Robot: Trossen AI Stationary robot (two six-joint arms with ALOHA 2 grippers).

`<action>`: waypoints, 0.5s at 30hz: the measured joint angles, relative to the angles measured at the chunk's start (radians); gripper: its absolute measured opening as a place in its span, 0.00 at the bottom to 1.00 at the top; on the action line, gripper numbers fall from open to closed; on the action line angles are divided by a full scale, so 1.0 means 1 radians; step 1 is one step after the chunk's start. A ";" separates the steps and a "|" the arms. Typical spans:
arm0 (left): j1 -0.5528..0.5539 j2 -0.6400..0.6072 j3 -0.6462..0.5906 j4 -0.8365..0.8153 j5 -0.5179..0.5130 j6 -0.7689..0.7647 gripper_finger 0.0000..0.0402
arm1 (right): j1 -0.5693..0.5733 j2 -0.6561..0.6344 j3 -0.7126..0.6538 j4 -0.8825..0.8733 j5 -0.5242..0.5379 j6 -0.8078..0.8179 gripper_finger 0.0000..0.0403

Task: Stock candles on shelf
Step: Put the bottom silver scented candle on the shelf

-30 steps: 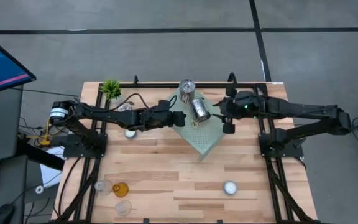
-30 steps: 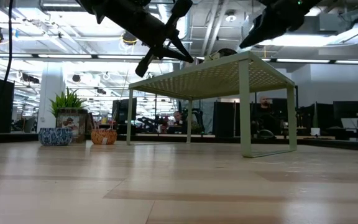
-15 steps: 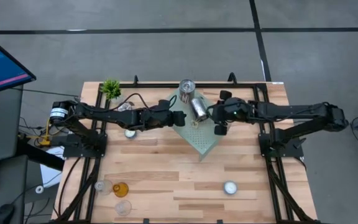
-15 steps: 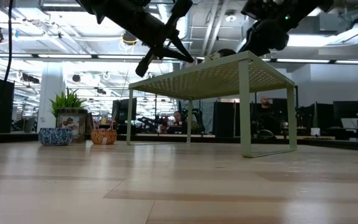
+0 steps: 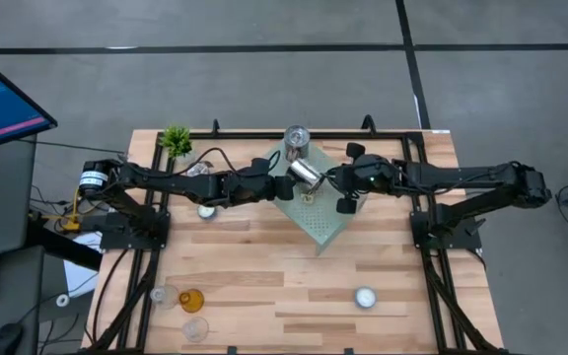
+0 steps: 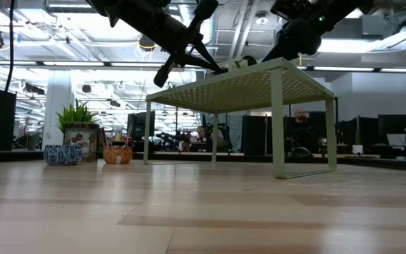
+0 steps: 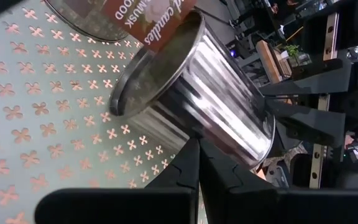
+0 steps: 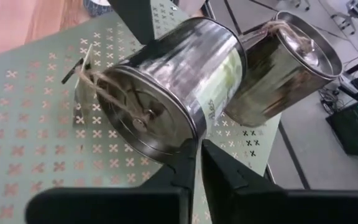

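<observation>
step in hand: righting a silver candle tin (image 5: 305, 173) lying tipped on the mint shelf (image 5: 328, 222), beside an upright tin (image 5: 296, 137). right end effector (image 5: 327, 179) and left end effector (image 5: 286, 187) both closed, touching it. next: stand it upright. label partly reads "candles", "musk".

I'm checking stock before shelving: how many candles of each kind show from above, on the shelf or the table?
Shiny silver tins: 2
White tealights: 2
Clear glass holders: 2
Amber glass holder: 1
Total: 7
One shiny item under the left arm is too hidden to count.
</observation>
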 joint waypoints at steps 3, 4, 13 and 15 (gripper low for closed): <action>0.000 0.000 0.000 0.000 0.000 0.000 0.00 | 0.000 0.000 0.000 0.000 0.000 0.002 0.01; 0.000 0.000 0.000 0.000 0.002 0.000 0.00 | 0.000 0.000 0.000 0.000 0.000 0.003 0.01; -0.035 -0.217 0.001 -0.127 -0.144 0.073 0.00 | -0.005 -0.084 0.001 -0.033 0.001 0.090 0.00; -0.032 -0.252 0.001 -0.134 -0.232 0.109 0.00 | -0.021 -0.087 0.001 -0.021 -0.004 0.132 0.00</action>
